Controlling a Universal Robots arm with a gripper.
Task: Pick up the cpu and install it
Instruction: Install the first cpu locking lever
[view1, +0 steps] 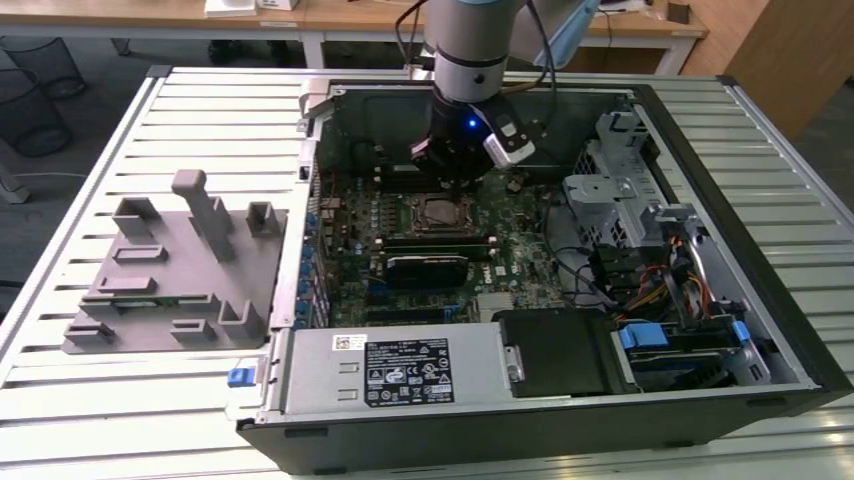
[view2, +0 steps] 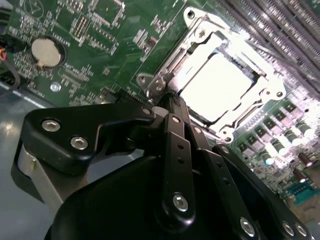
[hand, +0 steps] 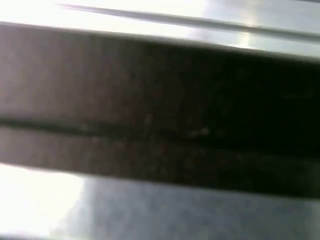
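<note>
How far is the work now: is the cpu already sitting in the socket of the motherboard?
It looks so: the cpu lies flat inside the socket frame on the motherboard, so picking and placing look done. The pincer hangs just above the socket. I cannot tell whether the frame is latched.

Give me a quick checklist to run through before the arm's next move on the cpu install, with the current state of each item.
1. The cpu lies inside the socket frame, silvery top up: ok.
2. Cpu fully seated and level: cannot tell.
3. The gripper is above the motherboard, over the socket: ok.
4. Gripper free of the cpu: ok; in the second wrist view its tips end at the frame's corner.
5. Finger opening: shut.
6. Grey fixture outside the computer case, away from the arm: ok.
</note>
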